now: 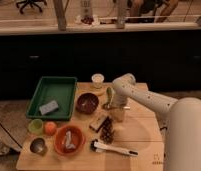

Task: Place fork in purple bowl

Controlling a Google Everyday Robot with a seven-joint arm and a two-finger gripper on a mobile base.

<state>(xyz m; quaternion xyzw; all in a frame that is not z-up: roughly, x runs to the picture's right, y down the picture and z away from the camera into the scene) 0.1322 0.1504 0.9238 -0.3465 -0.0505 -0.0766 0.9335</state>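
The purple bowl (87,103) sits mid-table, just right of the green tray. My gripper (113,105) hangs at the end of the white arm, which comes in from the right. It is just right of the bowl's rim and a little above the table. A thin green pepper sticks up beside the gripper, which is part open. The pepper's lower end is hidden by the gripper.
A green tray (44,92) with a grey block is at the left. A white cup (97,80) stands behind the bowl. In front are a brown packet (98,121), a pine cone (107,131), a white-handled brush (114,149), an orange bowl (58,145), a metal cup (38,146), an orange (50,128) and a green cup (35,125).
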